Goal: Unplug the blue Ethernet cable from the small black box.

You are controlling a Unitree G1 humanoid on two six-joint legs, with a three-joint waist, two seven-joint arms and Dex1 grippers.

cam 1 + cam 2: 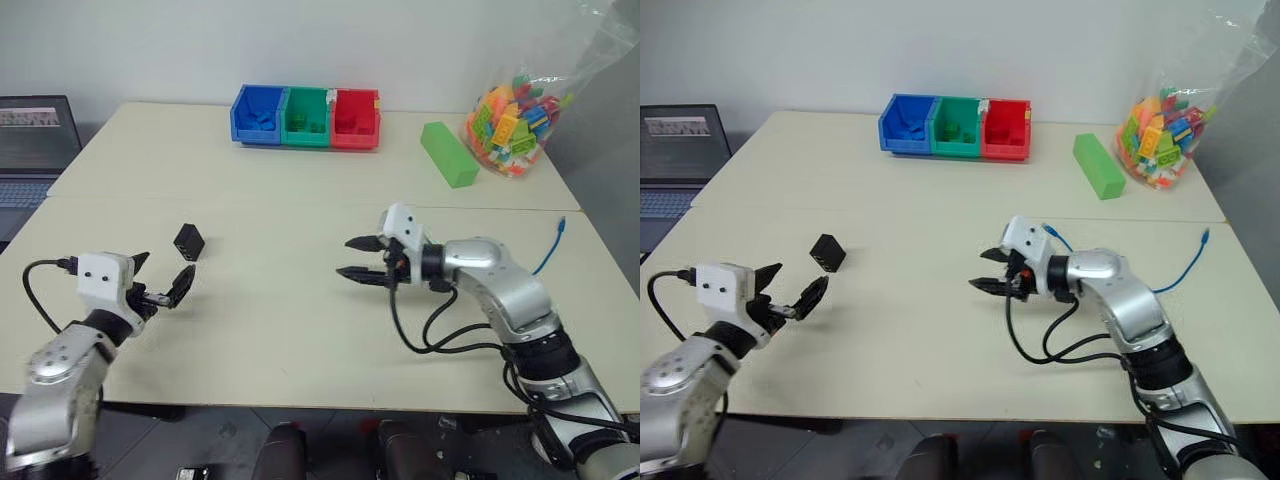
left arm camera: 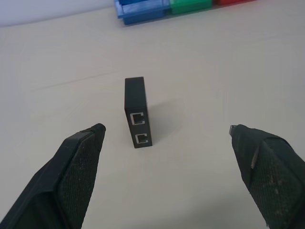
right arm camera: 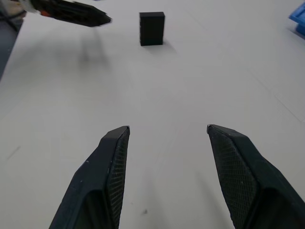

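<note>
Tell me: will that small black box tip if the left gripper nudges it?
Probably. The small black box stands on a narrow edge, taller than thick, so a side push likely topples it. It looks light plastic and may skid on the smooth table.

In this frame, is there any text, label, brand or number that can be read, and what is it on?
None can be read.
Laptop screen: a strip of content along its top, too small to read.
Small black box: two ports, no marking.
Colored bins and bag of blocks: no lettering visible.

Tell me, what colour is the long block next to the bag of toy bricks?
Green. The long block shows best in the left eye view.
</note>
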